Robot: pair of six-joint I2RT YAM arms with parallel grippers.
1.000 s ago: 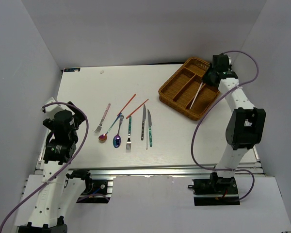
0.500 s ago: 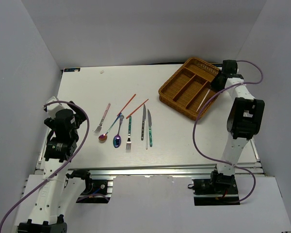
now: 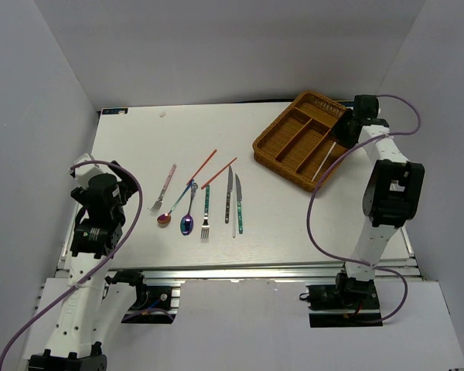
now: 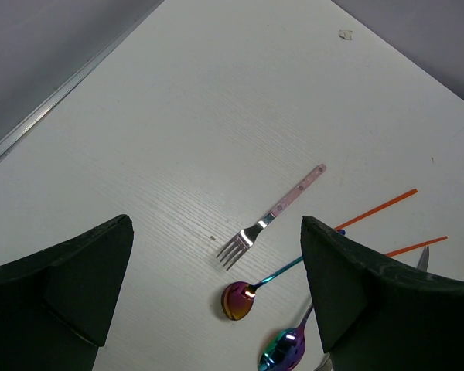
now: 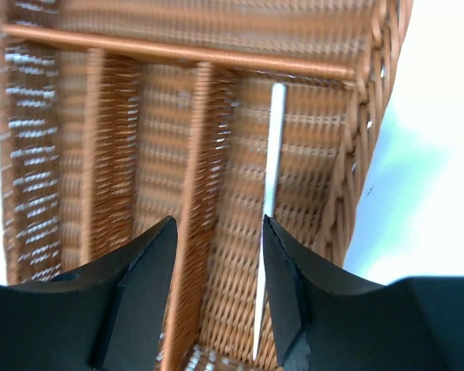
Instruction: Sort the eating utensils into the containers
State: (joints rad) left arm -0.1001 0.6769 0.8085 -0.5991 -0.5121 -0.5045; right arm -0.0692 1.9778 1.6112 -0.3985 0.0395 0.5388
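Observation:
My right gripper point(image 3: 348, 124) hangs open over the brown wicker tray point(image 3: 267, 143), its jaws apart above a divider point(image 5: 187, 201). A pale chopstick point(image 5: 272, 162) lies loose in the tray's right-hand compartment, along the right fingertip's inner edge. On the table lie a pink-handled fork point(image 4: 274, 216), two iridescent spoons point(image 4: 243, 297) point(image 4: 286, 348), two red-orange chopsticks point(image 3: 203, 166), a teal fork point(image 3: 206, 210) and two knives point(image 3: 232, 197). My left gripper point(image 4: 215, 232) is open above the pink fork, holding nothing.
The tray point(image 5: 185, 54) sits at the table's far right corner, close to the right wall. The utensils lie in a row near the table's front middle. White walls enclose the table on three sides.
My right gripper swung right over the tray's end and opened. The pale chopstick it carried now lies in the right compartment. The left arm has barely moved.

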